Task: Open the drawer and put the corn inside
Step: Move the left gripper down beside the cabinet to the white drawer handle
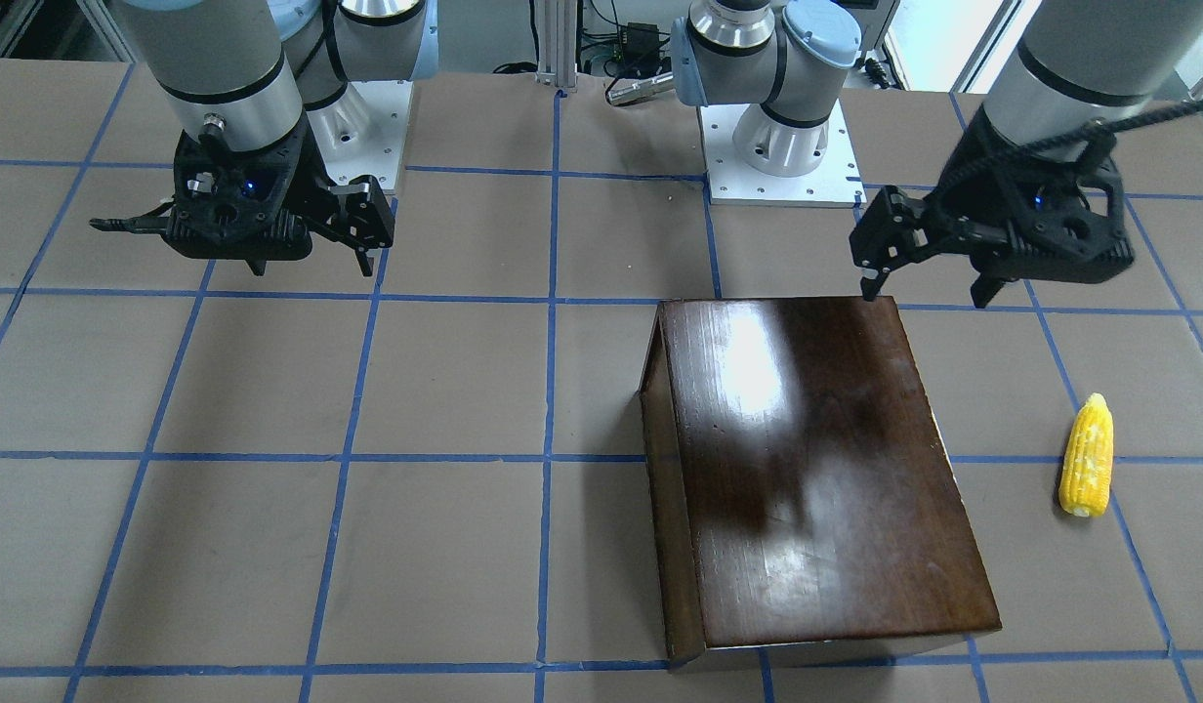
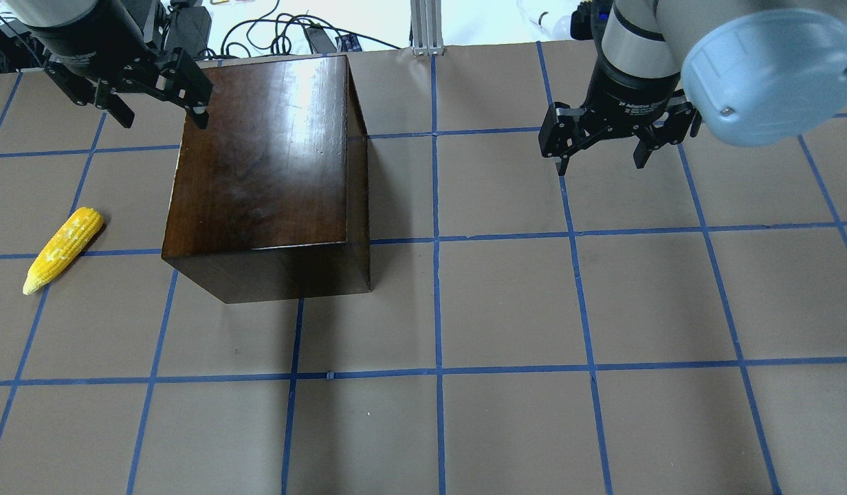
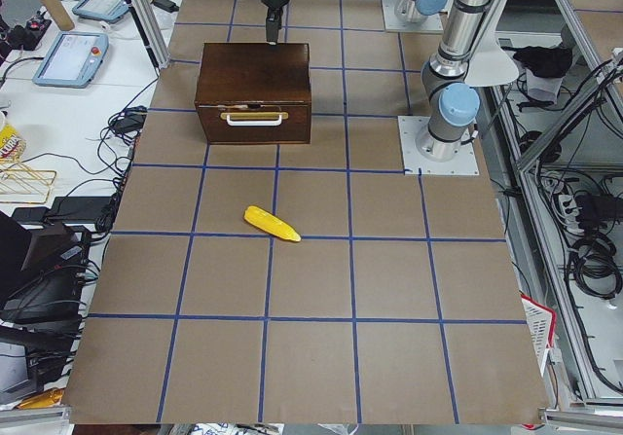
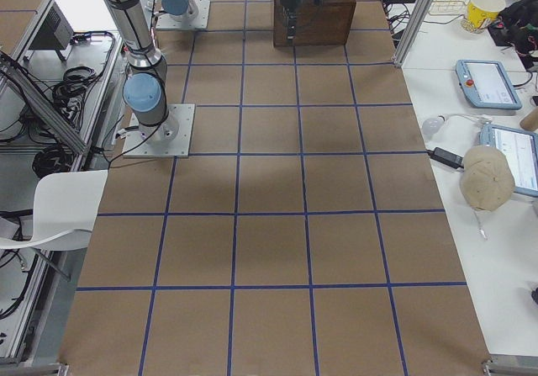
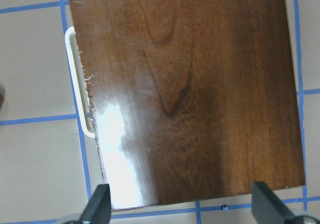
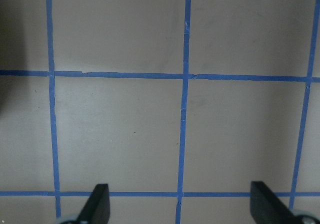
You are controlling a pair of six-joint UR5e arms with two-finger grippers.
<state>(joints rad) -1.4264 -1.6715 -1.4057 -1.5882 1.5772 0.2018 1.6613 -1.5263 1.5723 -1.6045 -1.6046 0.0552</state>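
The dark-brown box [image 2: 265, 172] stands on the table, and its drawer is shut. The drawer's front and pale pull [image 3: 255, 117] face the corn's side; the pull also shows at the box's left edge in the left wrist view [image 5: 75, 83]. The yellow corn [image 2: 62, 247] lies on the table beside the box, apart from it, also in the front view [image 1: 1087, 456]. My left gripper [image 2: 162, 120] is open and empty, above the box's top corner near the drawer side [image 1: 926, 291]. My right gripper [image 2: 601, 165] is open and empty over bare table [image 1: 313, 262].
The table is brown with a blue tape grid [image 2: 437, 240]. The arm bases [image 1: 777, 146] stand at the table's back edge. Desks with tablets and cables [image 3: 68, 55] lie beyond the table's side edge.
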